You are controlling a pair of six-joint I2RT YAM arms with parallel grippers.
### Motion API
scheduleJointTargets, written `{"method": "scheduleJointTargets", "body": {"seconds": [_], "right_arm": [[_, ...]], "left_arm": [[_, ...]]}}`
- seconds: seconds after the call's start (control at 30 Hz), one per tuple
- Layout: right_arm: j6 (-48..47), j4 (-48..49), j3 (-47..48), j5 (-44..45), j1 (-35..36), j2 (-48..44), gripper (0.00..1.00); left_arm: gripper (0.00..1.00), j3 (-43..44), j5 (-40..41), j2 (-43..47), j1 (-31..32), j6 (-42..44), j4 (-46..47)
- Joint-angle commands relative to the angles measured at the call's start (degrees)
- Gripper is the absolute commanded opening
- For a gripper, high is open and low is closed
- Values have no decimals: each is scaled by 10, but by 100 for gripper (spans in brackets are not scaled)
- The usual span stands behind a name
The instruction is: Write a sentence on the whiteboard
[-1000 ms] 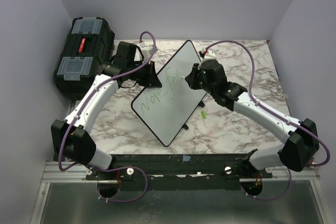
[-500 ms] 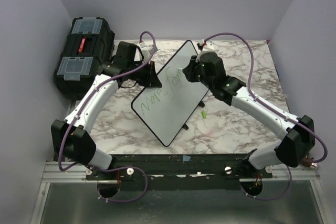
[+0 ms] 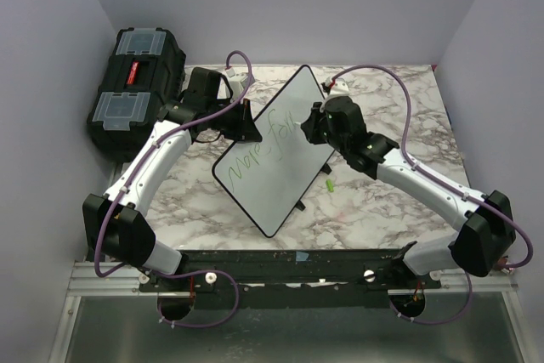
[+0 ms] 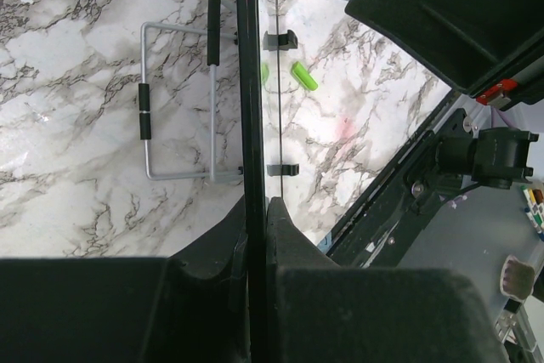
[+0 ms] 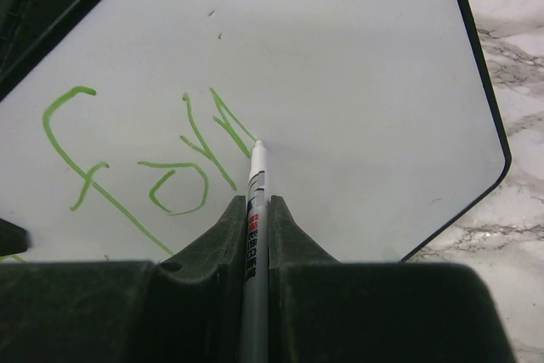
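Note:
The whiteboard (image 3: 276,167) stands tilted in the middle of the marble table. My left gripper (image 3: 246,122) is shut on its left rim, which shows edge-on in the left wrist view (image 4: 248,82). Green handwriting (image 3: 270,138) runs in one line across its face. My right gripper (image 3: 312,123) is shut on a white marker (image 5: 255,201). The marker's tip touches the whiteboard's face (image 5: 357,57) at the end of the last green stroke, right of the green letters (image 5: 170,167).
A black toolbox (image 3: 136,82) with clear lid compartments sits at the far left. A green marker cap (image 3: 328,185) lies on the table right of the board, also in the left wrist view (image 4: 303,76). A wire stand (image 4: 170,99) lies behind the board.
My right gripper with the marker went up the board half a second ago and has come back down, drawing a stroke. The left arm and board have not moved.

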State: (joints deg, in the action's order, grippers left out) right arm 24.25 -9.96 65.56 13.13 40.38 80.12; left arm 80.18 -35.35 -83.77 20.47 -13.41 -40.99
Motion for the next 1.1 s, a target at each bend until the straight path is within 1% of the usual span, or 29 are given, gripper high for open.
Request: {"method": "scheduleJointTargets", "body": {"seconds": [0.0, 0.2, 0.6, 0.83, 1.07], "right_arm": [[15, 0, -25, -7, 3, 0, 1], [14, 2, -15, -3, 3, 5, 1], [-13, 2, 59, 8, 3, 44, 1], [-25, 4, 83, 13, 2, 64, 1], [-27, -3, 78, 15, 3, 41, 1]], "left_arm": [[0, -4, 27, 0, 16, 72, 8], [0, -4, 27, 1, 16, 72, 8], [0, -4, 26, 0, 17, 72, 8], [0, -4, 26, -2, 16, 71, 8], [0, -4, 27, -3, 17, 71, 10]]}}
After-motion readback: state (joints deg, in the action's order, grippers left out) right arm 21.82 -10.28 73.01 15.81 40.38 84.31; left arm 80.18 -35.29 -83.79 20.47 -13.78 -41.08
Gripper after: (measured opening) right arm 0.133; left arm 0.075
